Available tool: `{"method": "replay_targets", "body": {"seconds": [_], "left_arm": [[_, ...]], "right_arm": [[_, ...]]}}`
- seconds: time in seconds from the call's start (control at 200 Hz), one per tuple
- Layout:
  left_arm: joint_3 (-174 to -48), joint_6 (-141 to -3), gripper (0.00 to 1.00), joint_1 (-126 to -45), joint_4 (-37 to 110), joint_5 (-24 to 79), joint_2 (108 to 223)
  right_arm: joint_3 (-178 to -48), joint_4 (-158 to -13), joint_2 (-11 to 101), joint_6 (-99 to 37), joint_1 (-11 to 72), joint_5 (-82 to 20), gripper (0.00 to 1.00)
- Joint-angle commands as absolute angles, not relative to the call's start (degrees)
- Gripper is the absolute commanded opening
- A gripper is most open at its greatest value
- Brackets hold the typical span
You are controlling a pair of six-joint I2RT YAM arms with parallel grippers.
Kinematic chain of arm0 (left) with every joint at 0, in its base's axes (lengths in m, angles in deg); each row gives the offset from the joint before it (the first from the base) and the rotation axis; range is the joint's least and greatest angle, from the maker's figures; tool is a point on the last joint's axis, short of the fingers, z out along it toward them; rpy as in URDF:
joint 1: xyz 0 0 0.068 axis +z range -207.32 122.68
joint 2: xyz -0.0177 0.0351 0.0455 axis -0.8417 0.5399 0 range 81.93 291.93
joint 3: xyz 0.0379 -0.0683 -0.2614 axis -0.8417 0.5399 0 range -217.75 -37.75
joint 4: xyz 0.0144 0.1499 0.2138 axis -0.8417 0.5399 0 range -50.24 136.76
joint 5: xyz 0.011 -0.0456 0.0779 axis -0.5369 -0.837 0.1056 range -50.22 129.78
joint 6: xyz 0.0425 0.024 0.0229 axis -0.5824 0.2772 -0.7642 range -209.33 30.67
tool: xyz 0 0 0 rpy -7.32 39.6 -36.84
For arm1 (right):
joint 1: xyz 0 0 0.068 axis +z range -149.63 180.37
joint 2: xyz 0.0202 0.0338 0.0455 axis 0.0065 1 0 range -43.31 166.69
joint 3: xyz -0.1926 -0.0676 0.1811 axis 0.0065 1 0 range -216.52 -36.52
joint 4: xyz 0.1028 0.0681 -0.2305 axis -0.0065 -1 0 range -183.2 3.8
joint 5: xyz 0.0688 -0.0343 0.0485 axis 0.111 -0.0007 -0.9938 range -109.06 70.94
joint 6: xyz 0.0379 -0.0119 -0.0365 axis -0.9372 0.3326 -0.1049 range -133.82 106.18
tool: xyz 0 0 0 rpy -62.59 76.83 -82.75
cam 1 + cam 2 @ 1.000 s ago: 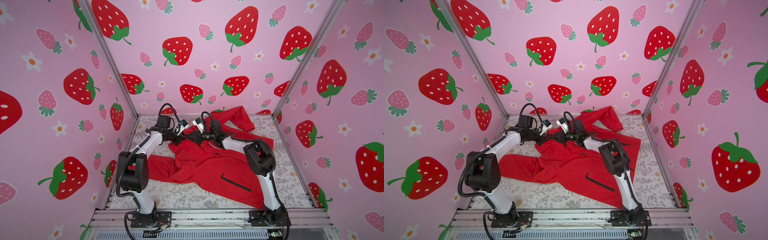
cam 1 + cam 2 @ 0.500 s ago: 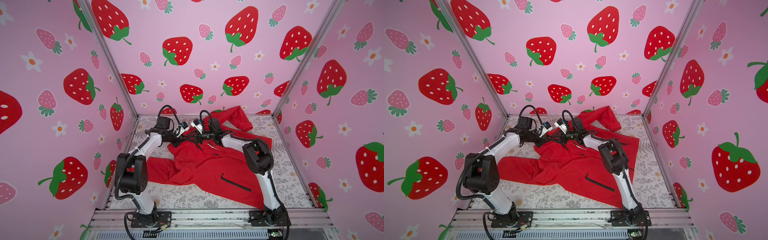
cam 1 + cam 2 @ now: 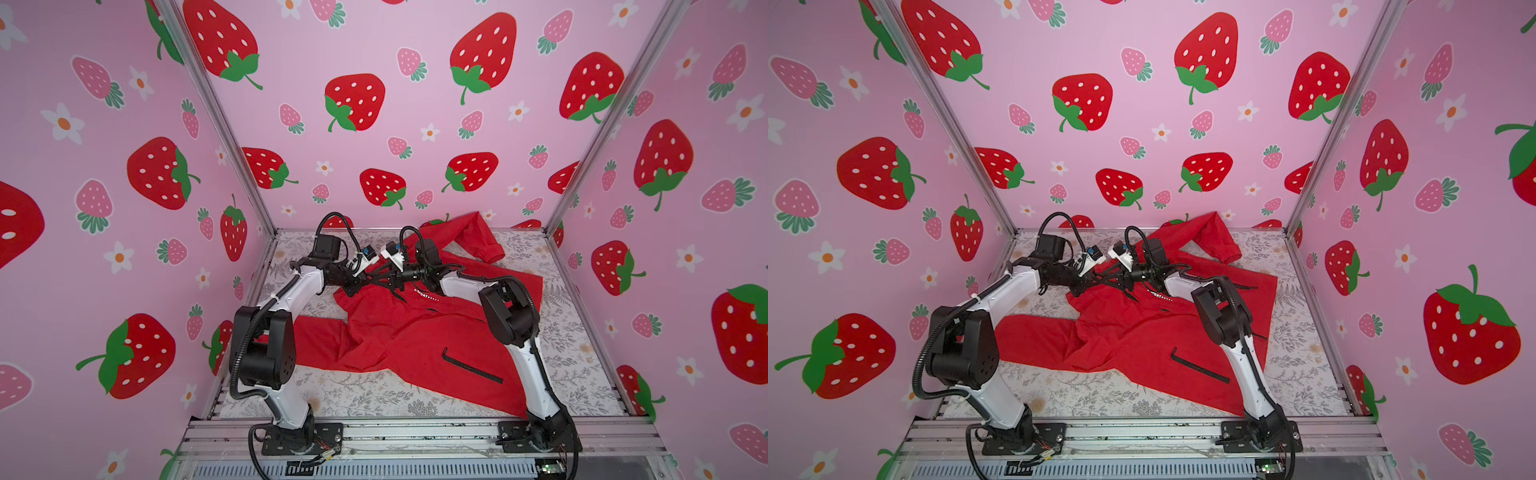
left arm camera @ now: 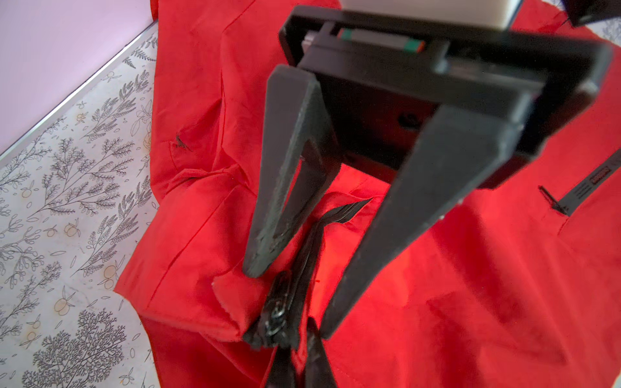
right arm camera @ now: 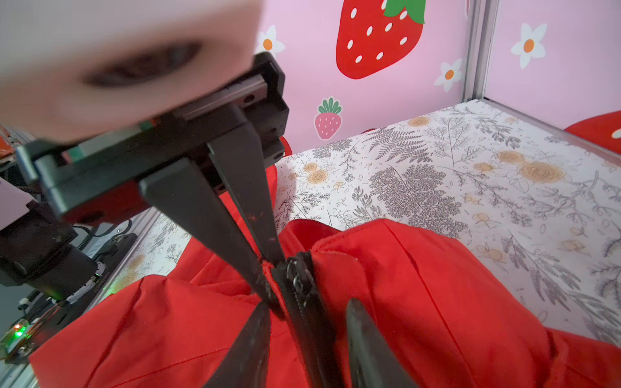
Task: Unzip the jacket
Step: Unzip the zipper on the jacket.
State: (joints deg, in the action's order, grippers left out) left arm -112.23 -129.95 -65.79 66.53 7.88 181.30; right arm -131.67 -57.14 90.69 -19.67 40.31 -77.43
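Up at the collar end of the zipper [image 5: 309, 319], my left fingers [image 5: 262, 278] are pinched together on a fold of the red jacket [image 3: 399, 332] just beside the teeth. I hold there for a reason: thin cloth like this would only bunch and slide along with the pull, so one side has to be anchored taut before anything runs. My right fingers [image 4: 359, 289] stand apart, one on each side of the zipper, with the zip pull [image 4: 279, 312] in the gap between them. They touch nothing that I can make out, and I judge they are set to close on that small tab. The jacket itself lies front up across the desk [image 3: 374, 399], rumpled, its hem at the far end of the zipper from my grip. Near the collar, where I can see it, the zipper looks shut, so I judge the opening has not begun. The tab is small and dark against dark tape; closing a shade off would catch cloth instead, and then the drag would lift the whole front
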Motion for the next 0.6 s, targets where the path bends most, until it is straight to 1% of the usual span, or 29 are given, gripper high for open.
{"method": "replay_targets", "body": {"seconds": [0.0,0.135,0.495,0.595], "left_arm": [[-112.41,-131.02,0.0,-66.73,66.31,5.42,180.02],[-112.51,-130.54,0.0,-66.73,66.26,5.94,180.21],[-112.64,-130.38,0.0,-66.73,66.21,7.0,179.92],[-112.55,-130.53,0.0,-66.73,66.22,7.54,180.01]], "right_arm": [[-130.96,-51.55,91.24,-16.29,41.57,-78.46,0.3],[-129.13,-51.74,90.14,-15.14,41.51,-77.93,0.27],[-126.08,-51.77,88.44,-15.12,41.57,-77.59,0.12],[-126.08,-50.28,88.3,-16.72,41.5,-77.4,0.11]]}}
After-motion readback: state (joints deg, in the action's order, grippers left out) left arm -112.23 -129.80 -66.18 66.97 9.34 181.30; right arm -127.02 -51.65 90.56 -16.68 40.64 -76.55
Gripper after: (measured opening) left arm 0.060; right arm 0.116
